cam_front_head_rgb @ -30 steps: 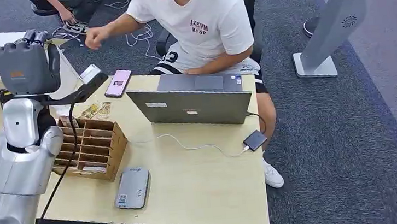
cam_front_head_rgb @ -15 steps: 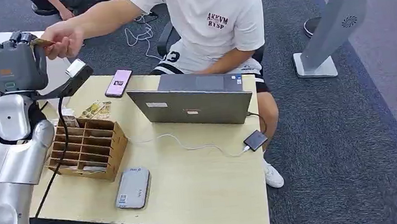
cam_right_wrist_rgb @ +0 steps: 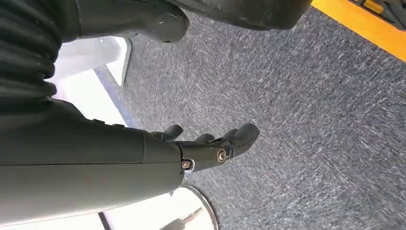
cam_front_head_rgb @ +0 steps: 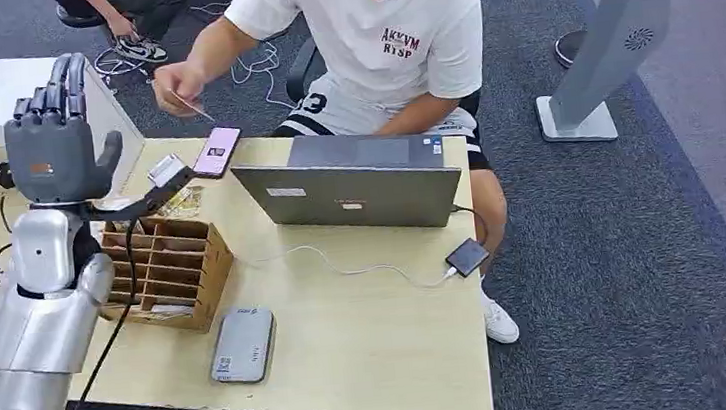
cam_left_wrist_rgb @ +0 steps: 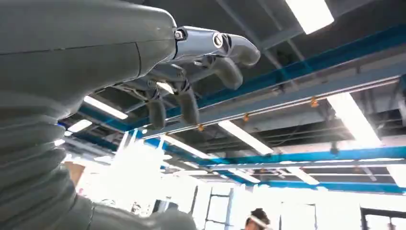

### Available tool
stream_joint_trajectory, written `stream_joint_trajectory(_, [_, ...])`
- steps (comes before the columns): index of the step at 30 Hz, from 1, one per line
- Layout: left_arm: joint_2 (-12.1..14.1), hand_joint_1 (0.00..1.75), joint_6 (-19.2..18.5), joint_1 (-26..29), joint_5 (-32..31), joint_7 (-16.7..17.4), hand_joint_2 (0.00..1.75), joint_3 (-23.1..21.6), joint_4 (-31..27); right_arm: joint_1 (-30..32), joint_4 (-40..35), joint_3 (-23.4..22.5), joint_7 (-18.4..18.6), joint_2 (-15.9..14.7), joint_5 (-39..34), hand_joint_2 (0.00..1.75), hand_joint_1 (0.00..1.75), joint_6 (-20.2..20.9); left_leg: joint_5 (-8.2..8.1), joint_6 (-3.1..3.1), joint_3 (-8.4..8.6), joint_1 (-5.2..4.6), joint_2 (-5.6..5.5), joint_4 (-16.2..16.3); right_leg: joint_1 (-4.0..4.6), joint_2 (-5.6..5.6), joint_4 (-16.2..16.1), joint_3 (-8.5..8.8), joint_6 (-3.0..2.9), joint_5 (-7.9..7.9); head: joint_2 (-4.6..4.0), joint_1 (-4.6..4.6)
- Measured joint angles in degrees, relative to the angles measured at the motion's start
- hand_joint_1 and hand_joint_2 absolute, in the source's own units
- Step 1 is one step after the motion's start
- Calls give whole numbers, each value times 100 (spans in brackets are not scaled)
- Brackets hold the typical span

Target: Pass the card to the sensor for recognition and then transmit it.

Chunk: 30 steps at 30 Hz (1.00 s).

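Wooden table (cam_front_head_rgb: 372,345) takes most of the head view, with a grey laptop (cam_front_head_rgb: 353,191) at its far side and a person (cam_front_head_rgb: 379,43) seated behind it. On the near-left part sits a cardboard slotted box (cam_front_head_rgb: 164,269), and just in front of it lies a flat grey device (cam_front_head_rgb: 243,344), likely the sensor, though that's a guess. A phone (cam_front_head_rgb: 217,151) lies near the far-left corner, and a small dark drive (cam_front_head_rgb: 465,255) is cabled at the right edge. Left hand (cam_front_head_rgb: 56,134) is raised upright over the table's left end, palm away from the camera, fingers (cam_front_head_rgb: 65,78) straight up and apart, holding nothing; left wrist view confirms it, fingers loosely extended against the ceiling, nothing in them. Right hand (cam_right_wrist_rgb: 210,146) hangs over the carpet, fingers loosely apart, empty. The card (cam_front_head_rgb: 191,105) is pinched in the person's hand (cam_front_head_rgb: 176,82), beyond the far table edge, off to the right of and farther out than the left hand, well apart from it. It shows as a thin sliver, long axis slanting down toward the phone. Left hand is by far the nearer one. Judgement: handover looks done, card is with the person; any further move would be the left arm lowering.
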Motion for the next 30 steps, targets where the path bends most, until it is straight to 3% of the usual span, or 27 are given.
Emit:
stream_joint_trajectory(6, [-31,0,186,1510,-22,-105,175,-7,-1472,33,2,-11,0,2,-98,175,0,-77,-12,-5,0,0,15,0,-2,15,-2,-10,1,-9,0,-2])
stream_joint_trajectory(13, [-24,0,179,1947,94,-179,175,-7,-2049,34,2,-17,7,2,-109,175,0,-72,-9,-7,0,1,10,-1,1,8,0,-3,1,-7,0,0])
stream_joint_trajectory(16, [-4,0,101,2491,271,-337,175,-7,-2432,46,2,-35,37,2,-214,175,0,-118,-16,-4,11,0,27,-2,-2,26,0,0,1,-8,0,-2])
stream_joint_trajectory(20, [70,0,-561,3243,258,-150,175,-15,-2823,80,4,-90,74,22,-291,175,0,-188,-27,-3,10,-1,20,-1,-3,21,-2,1,7,-21,0,9])
stream_joint_trajectory(23, [201,0,-1564,3566,382,166,175,-15,-2884,93,4,-149,109,39,-291,175,0,-249,-32,-9,5,2,13,-1,0,8,-2,-2,4,-25,0,-4])
stream_joint_trajectory(27, [365,0,-2054,3722,690,212,175,0,-2818,93,4,-162,105,42,-271,175,0,-284,-30,-10,6,2,8,-2,1,7,-1,2,3,-25,0,-7])
stream_joint_trajectory(30, [442,0,-2194,3834,769,227,175,0,-2766,94,4,-164,105,42,-271,175,0,-289,-30,-10,5,2,3,-2,1,3,-1,3,3,-25,0,-2])
